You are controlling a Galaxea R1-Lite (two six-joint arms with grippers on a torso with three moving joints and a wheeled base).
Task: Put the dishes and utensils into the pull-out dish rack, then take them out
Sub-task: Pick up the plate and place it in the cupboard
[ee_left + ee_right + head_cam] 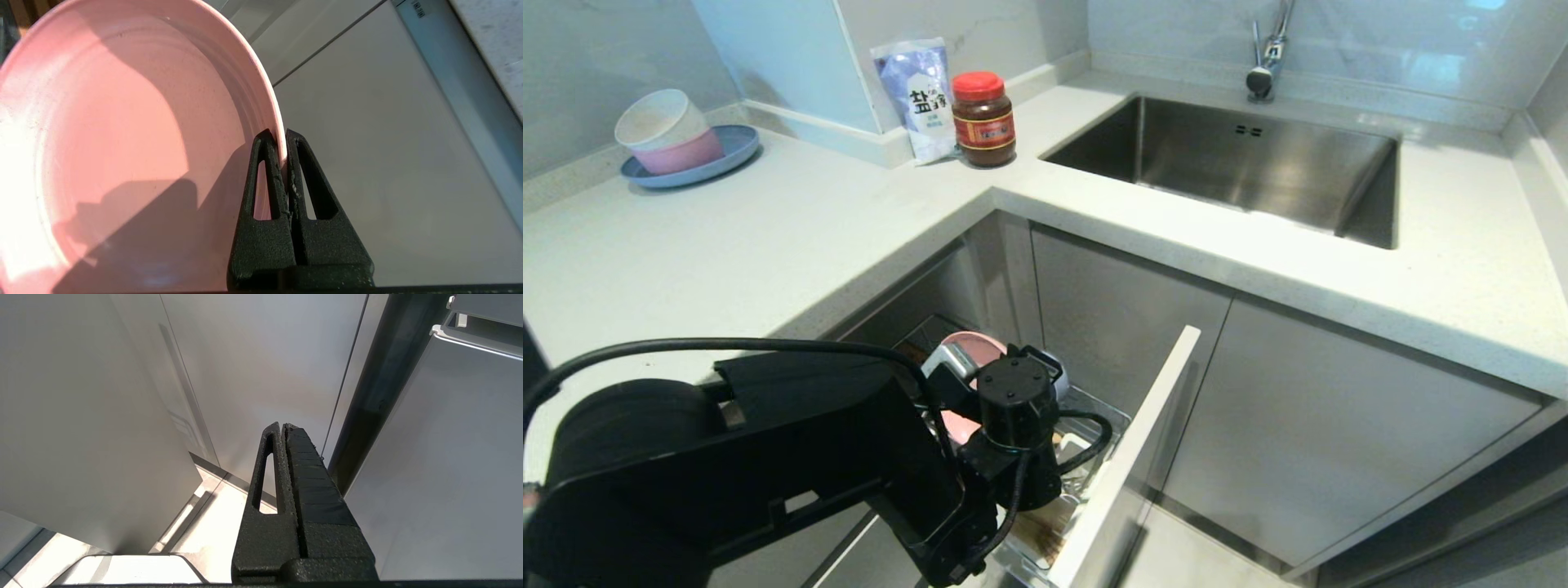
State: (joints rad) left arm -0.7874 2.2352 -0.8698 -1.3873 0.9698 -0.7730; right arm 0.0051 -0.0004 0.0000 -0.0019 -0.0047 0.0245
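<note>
My left gripper (282, 136) is shut on the rim of the large pink plate (122, 143), one finger on each face of the rim. In the head view the left arm (1017, 408) reaches down over the pull-out dish rack (1131, 457), which stands pulled out under the counter. Parts of the pink plate (974, 343) show behind the wrist, and the fingertips are hidden there. A brown wooden strip (1045, 531) lies near the rack's pale front panel. The utensils are hidden. My right gripper (282, 425) hangs shut and empty beside cabinet fronts.
A blue plate with a white and a pink bowl (690, 155) sits at the counter's far left. A salt bag (919, 98) and a red-lidded jar (983, 118) stand by the sink (1241, 163). The counter edge (915, 245) overhangs the rack.
</note>
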